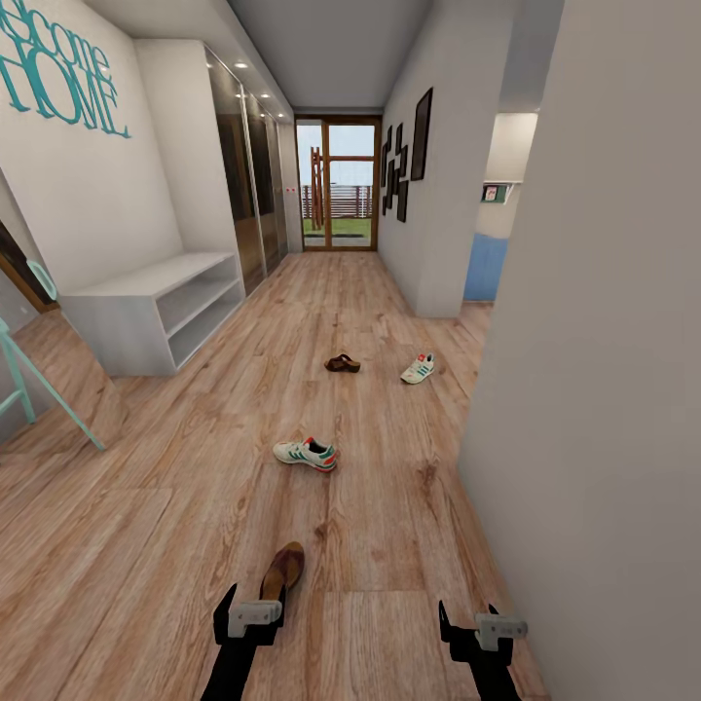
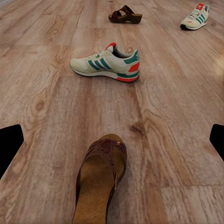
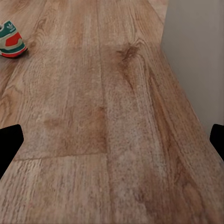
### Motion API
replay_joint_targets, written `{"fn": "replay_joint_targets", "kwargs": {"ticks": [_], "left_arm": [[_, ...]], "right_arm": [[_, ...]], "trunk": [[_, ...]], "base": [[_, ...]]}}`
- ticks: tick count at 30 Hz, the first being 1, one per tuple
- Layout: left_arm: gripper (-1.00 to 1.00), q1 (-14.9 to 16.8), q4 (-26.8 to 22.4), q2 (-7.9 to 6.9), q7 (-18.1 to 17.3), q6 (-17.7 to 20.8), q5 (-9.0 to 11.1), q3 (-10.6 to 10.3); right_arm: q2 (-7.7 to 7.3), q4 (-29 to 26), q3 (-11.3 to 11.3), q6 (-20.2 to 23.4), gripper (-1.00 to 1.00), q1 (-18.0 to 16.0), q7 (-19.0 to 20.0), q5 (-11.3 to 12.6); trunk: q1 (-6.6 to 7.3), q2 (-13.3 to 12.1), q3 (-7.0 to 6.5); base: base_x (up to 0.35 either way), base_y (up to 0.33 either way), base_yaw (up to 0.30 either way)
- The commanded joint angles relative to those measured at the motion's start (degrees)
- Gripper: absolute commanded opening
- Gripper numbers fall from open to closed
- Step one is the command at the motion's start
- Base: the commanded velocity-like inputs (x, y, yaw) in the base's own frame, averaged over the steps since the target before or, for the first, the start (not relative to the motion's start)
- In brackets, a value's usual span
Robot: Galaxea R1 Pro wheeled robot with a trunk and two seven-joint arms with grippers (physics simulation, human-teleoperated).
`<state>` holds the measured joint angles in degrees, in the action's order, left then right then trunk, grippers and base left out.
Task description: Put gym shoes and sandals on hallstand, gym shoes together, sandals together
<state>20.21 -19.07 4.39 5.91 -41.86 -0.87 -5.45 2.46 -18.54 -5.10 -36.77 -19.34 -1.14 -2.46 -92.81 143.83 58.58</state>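
The near sandal [image 1: 282,571] lies on the corridor floor [image 1: 175,526] just ahead of the left gripper [image 1: 249,615], whose jaws stand open and empty, like the right gripper [image 1: 480,623]. Farther on lie a gym shoe [image 1: 306,454], the second sandal [image 1: 342,363] and second gym shoe [image 1: 418,368]; the hallstand [image 1: 156,307] stands at the floor's left edge.

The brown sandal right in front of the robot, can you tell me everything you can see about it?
The nearest sandal is a dark brown slip-on that looks like leather, with a wide strap full of small holes over the toe end and a tan footbed. It lies flat and upright on the wood-plank corridor floor, toe pointing away from the robot. It sits just ahead of the open left gripper, which is not touching it. Only the floor touches it.
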Motion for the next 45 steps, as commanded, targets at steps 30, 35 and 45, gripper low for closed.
{"fn": "replay_joint_targets", "kwargs": {"ticks": [30,35,45], "left_arm": [[1.00,0.00,0.00,0.00,0.06,0.07,0.03,-0.01],[1.00,0.00,0.00,0.00,0.07,0.07,0.04,-0.01],[1.00,0.00,0.01,0.01,0.07,0.04,0.00,-0.06]], "right_arm": [[0.00,0.05,0.05,0.04,1.00,0.00,-0.51,0.00],[0.00,0.06,0.08,0.04,1.00,0.00,-0.52,0.00],[0.00,0.08,0.09,0.02,1.00,0.02,-0.53,-0.06]], "trunk": [[-0.23,0.12,1.99],[-0.31,0.16,2.66],[-0.31,0.16,2.66]], "base": [[0.000,0.000,0.000],[0.000,0.000,0.000],[0.000,0.000,0.000]]}}
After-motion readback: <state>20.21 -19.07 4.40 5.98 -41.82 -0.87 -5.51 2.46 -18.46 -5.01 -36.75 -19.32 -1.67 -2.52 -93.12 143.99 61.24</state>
